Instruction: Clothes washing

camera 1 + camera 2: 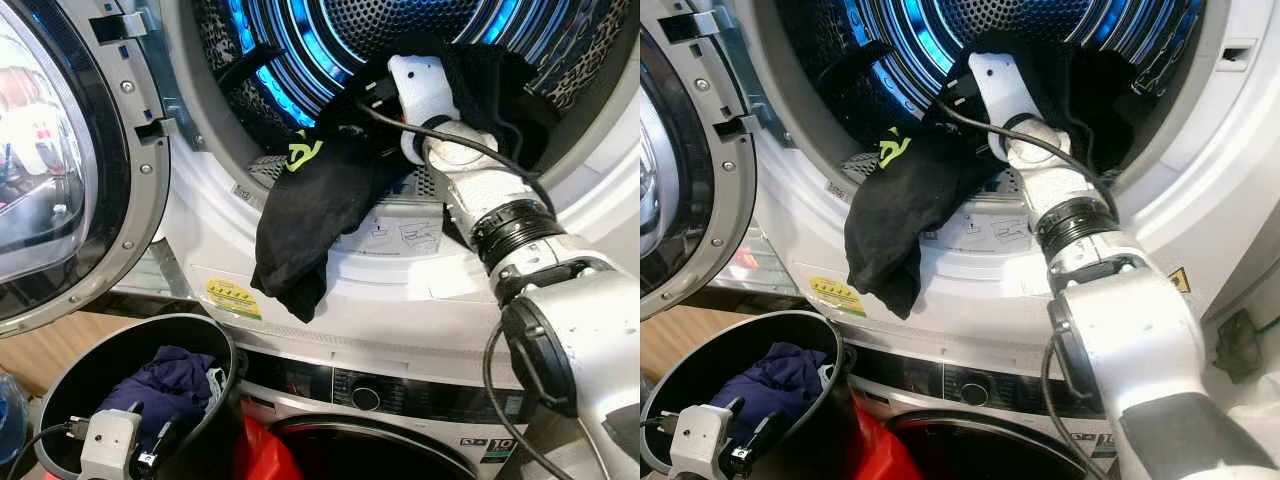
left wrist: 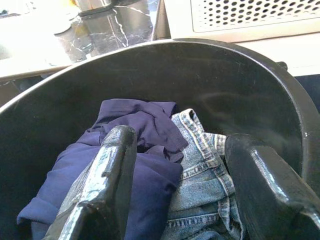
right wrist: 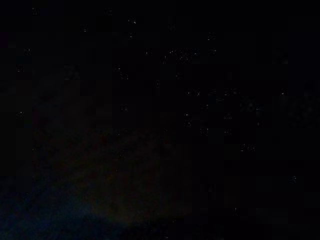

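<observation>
While black garment point(image 1: 305, 215) drapes drum rim point(image 1: 400, 262), left end effector point(image 2: 175, 190) (spread wide) hovers over basket point(image 1: 215, 345)

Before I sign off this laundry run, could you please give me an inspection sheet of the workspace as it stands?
Surface: white door sill of the upper machine, with printed labels.
Job's things: black garment with a yellow-green logo draped over the sill, half in the blue-lit drum; navy garment and jeans in the black basket.
Clutter: something red beside the basket.
Grippers: left gripper open above the basket; right gripper inside the drum, fingers hidden by cloth.
Cables: black cable along the right wrist.
Surroundings: open round door; second machine's control panel below.
</observation>
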{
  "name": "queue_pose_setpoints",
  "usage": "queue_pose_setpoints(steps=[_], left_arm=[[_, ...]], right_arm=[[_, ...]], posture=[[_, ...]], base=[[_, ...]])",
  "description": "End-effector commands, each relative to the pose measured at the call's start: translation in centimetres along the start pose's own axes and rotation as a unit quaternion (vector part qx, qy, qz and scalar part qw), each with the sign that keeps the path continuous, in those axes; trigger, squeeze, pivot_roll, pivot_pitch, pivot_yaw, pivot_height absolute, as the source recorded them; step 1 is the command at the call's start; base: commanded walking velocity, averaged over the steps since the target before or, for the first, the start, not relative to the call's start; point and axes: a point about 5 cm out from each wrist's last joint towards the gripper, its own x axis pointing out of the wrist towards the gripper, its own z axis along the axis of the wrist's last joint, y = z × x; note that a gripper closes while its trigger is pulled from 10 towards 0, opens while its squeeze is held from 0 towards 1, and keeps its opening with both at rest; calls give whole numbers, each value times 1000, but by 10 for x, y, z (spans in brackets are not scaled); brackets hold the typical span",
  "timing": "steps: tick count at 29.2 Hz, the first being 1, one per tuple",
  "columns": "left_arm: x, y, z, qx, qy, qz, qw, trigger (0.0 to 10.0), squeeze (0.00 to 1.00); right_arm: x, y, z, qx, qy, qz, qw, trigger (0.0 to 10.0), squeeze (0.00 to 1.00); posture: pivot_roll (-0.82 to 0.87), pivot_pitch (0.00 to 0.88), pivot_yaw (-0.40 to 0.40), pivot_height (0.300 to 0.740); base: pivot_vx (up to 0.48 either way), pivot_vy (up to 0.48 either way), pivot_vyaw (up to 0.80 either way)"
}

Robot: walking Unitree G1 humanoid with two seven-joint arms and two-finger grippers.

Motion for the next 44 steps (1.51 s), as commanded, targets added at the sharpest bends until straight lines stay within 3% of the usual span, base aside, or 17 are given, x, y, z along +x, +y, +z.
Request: queue_pose_setpoints(steps=[1, 6, 8, 11, 16, 20, 23, 24, 25, 29, 32, 34, 39, 40, 41, 43, 44], left_arm=[[1, -10, -4, -17, 28, -46, 998, 10000, 0], [5, -25, 16, 9, 20, -156, 987, 10000, 0], [8, -29, 25, 11, 13, -182, 983, 10000, 0], [10, -29, 29, 10, 10, -182, 983, 10000, 0], [16, -27, 39, 19, -10, -151, 988, 10000, 0], [16, -27, 41, 8, -13, -142, 990, 10000, 0], [14, -28, 41, 12, -10, -145, 989, 10000, 0], [13, -29, 39, 10, -5, -144, 990, 10000, 0], [13, -29, 39, 10, -5, -144, 990, 10000, 0], [12, -32, 35, 14, -3, -148, 989, 10000, 0], [13, -33, 35, 16, -1, -149, 989, 10000, 0], [15, -34, 35, 14, 0, -151, 988, 10000, 0], [20, -38, 38, 19, -5, -155, 988, 10000, 0], [20, -37, 38, 17, -6, -152, 988, 10000, 0], [21, -36, 39, 16, -9, -149, 989, 10000, 0], [21, -37, 41, 13, -13, -148, 989, 10000, 0], [21, -38, 42, 14, -16, -150, 988, 10000, 0]], right_arm=[[0, -10, 12, 13, -18, -28, 999, 10000, 0], [-1, -18, 11, 49, -23, -60, 997, 10000, 0], [-2, -27, 17, 100, -40, -92, 990, 10000, 0], [-3, -34, 20, 126, -49, -118, 984, 10000, 0], [-8, -59, 54, 122, -86, -196, 969, 10000, 0], [-11, -68, 56, 144, -87, -237, 957, 10000, 0], [-4, -42, 52, 198, -79, -140, 967, 10000, 0], [0, -13, 47, 177, -70, -46, 981, 10000, 0], [0, -13, 47, 177, -70, -46, 981, 10000, 0], [0, 22, 51, 272, -108, 102, 951, 10000, 0], [-2, 36, 51, 282, -110, 161, 939, 10000, 0], [-2, 41, 50, 267, -105, 175, 942, 10000, 0], [-2, 36, 55, 157, -95, 177, 967, 10000, 0], [-1, 33, 54, 119, -93, 156, 976, 10000, 0], [0, 21, 52, 57, -80, 87, 991, 10000, 0], [0, 0, 53, 51, -83, 4, 995, 10000, 0], [-1, -17, 54, 87, -94, -45, 991, 10000, 0]], posture=[[181, 0, 78, 740], [188, 0, 78, 740], [191, 0, 79, 740], [187, 0, 82, 740], [193, 0, 75, 740], [193, 0, 75, 740], [200, 0, 72, 740], [191, 0, 76, 740], [191, 0, 76, 740], [177, 0, 79, 740], [168, 0, 83, 740], [162, 0, 87, 740], [165, 0, 77, 740], [165, 0, 77, 740], [162, 0, 77, 740], [164, 0, 76, 740], [163, 0, 76, 740]], base=[[0, 0, 0], [0, 0, 0], [0, 0, 0], [0, 0, 0], [0, 0, 0], [0, 0, 0], [0, 0, 0], [0, 0, 0], [0, 0, 0], [0, 0, 0], [0, 0, 0], [0, 0, 0], [0, 0, 0], [0, 0, 0], [0, 0, 0], [0, 0, 0], [0, 0, 0]])
